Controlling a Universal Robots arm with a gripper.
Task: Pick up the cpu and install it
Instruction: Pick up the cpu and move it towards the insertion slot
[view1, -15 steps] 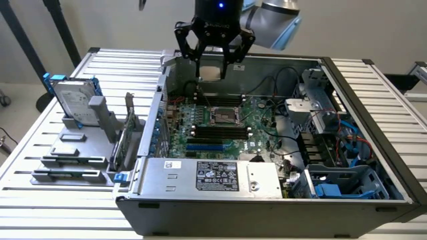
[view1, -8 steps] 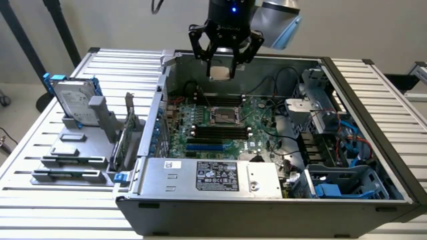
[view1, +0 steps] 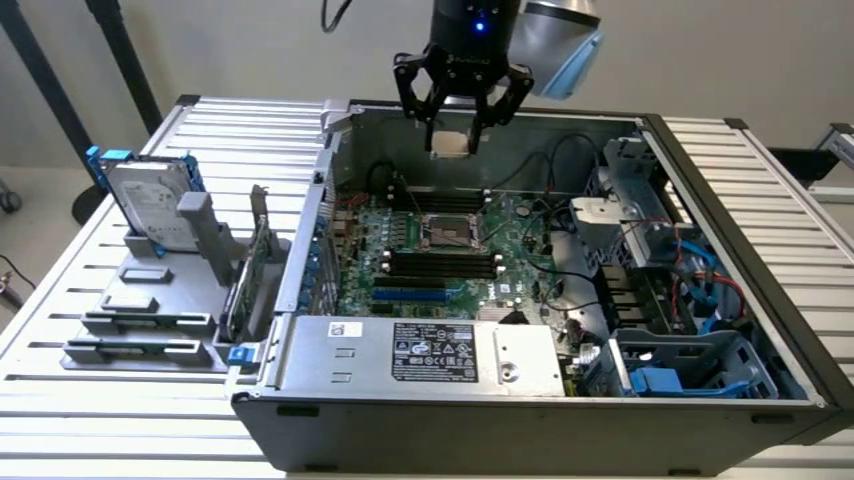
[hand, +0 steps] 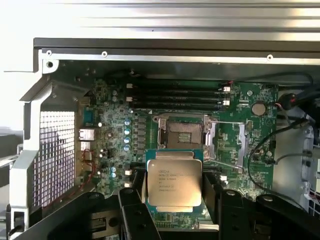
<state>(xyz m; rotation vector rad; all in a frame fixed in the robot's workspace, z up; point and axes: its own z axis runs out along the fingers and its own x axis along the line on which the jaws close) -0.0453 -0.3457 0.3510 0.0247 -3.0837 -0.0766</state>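
The cpu (hand: 174, 184), a small square chip with a shiny silver top and printed text, is gripped at its sides between my black fingers (hand: 131, 207). My gripper (view1: 458, 128) hangs above the open computer case, holding the cpu (view1: 451, 142) high over the motherboard (view1: 441, 250). The empty cpu socket (view1: 450, 233) lies below it, with its metal frame open; in the wrist view the socket (hand: 182, 134) sits just beyond the chip's far edge.
The case walls (view1: 534, 400) surround the motherboard. Cables and a drive cage (view1: 681, 360) crowd the exterior view's right. A silver hard drive with a blue frame (view1: 147, 205) and grey blocks (view1: 140, 300) stand outside, on the exterior view's left.
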